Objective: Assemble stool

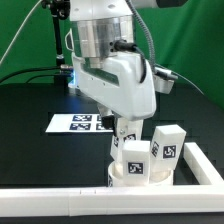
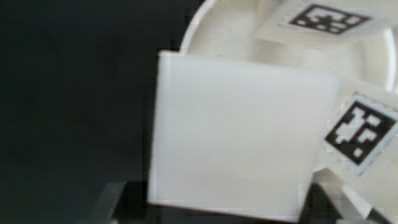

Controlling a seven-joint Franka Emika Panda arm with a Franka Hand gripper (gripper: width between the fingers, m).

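Exterior view first: the Panda arm hangs low over the stool's round seat (image 1: 125, 172), which lies rim-up on the black tabletop (image 1: 30, 120), tucked into the corner of the long white L-shaped bar (image 1: 60, 196). Two block legs stand upright in the seat already — one near the middle (image 1: 135, 160) and one toward the exterior view's right (image 1: 166, 146), both showing their square tags. So that's two legs seated, as far as I can judge; whether they are fully tight the pictures don't say.

Now the gripper (image 1: 126, 133) — it's down between the arm's body and the seat, with a third white leg (image 1: 128, 135) just showing a tag beneath the hand. Over to the wrist view: a big plain white leg (image 2: 246, 130) fills the frame, upright between the jaws, its far end over the pale seat (image 2: 231, 30). The jaws stand about halfway closed and, to my eye, clamped on that leg. One tagged leg sits just beside it, another tag (image 2: 324, 18) further along the seat.

Behind it all, the marker board (image 1: 78, 123) lies flat on the tabletop, well apart from the action.

My read: the third leg is being set or turned into its socket. After that, any remaining leg is still to come — I can't see a spare one anywhere in these views.
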